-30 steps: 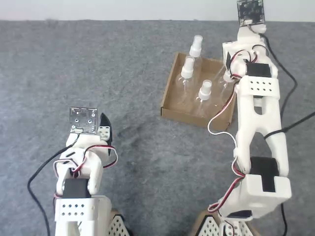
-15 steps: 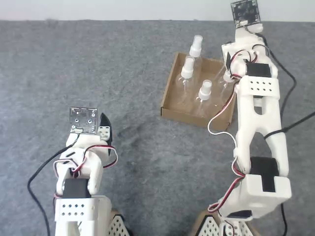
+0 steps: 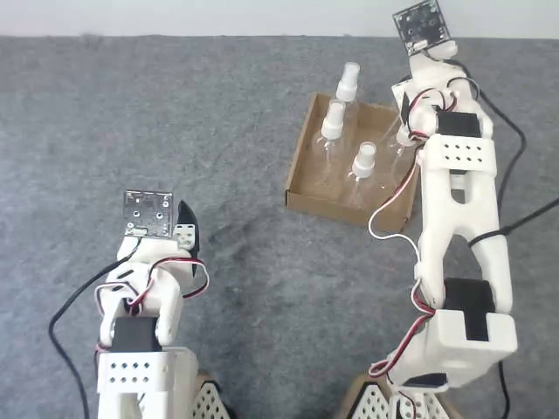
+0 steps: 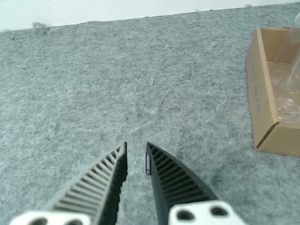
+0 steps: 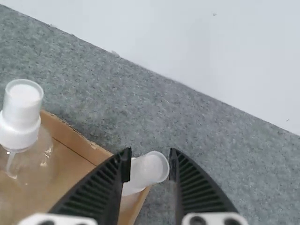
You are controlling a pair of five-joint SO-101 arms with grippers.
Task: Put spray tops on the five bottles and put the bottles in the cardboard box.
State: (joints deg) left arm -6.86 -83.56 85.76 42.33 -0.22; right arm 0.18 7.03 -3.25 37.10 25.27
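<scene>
Left jaws: narrowly parted, empty, above the counter (image 4: 93, 70) near its front left.
Right jaws: closed on a bottle (image 5: 145, 171) by its spray top, at the cardboard box (image 3: 323, 208)'s far right corner.

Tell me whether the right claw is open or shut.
Shut on a spray top: the right claw presses it from both sides.

**Four topped bottles at the box, right arm over it**

On grey felt (image 3: 131, 113) the box (image 3: 301, 175) lies right of centre. One bottle (image 3: 348, 81) with a white top stands at its far edge, and two more (image 3: 333, 122) (image 3: 363, 160) stand inside. A fourth bottle (image 3: 404, 137) by the right wall is partly hidden under the right arm (image 3: 458, 175), which is stretched over that side. The left arm (image 3: 144, 288) is folded at the near left, well apart from the box.
</scene>
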